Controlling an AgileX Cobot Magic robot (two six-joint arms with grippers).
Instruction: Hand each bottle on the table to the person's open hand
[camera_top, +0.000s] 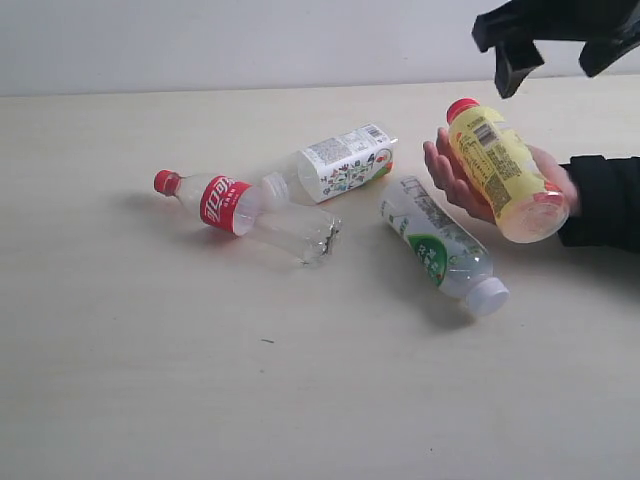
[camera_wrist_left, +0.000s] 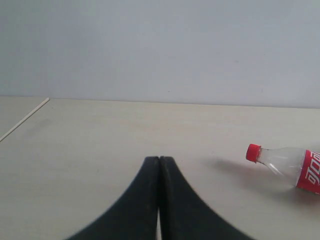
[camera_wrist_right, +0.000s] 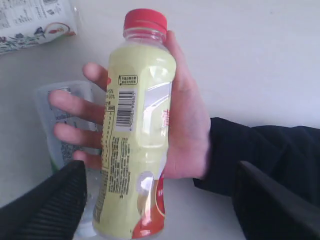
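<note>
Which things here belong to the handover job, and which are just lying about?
Job: yellow bottle in the hand; red-label bottle, white squarish bottle, green-label bottle on the table; open right gripper above.
Lying about: dark speck on the table; shut left gripper, holding nothing.

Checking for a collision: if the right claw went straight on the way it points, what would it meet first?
Probably the yellow-labelled bottle lying in the person's hand; the open right claw frames it, though the gap is unclear.
</note>
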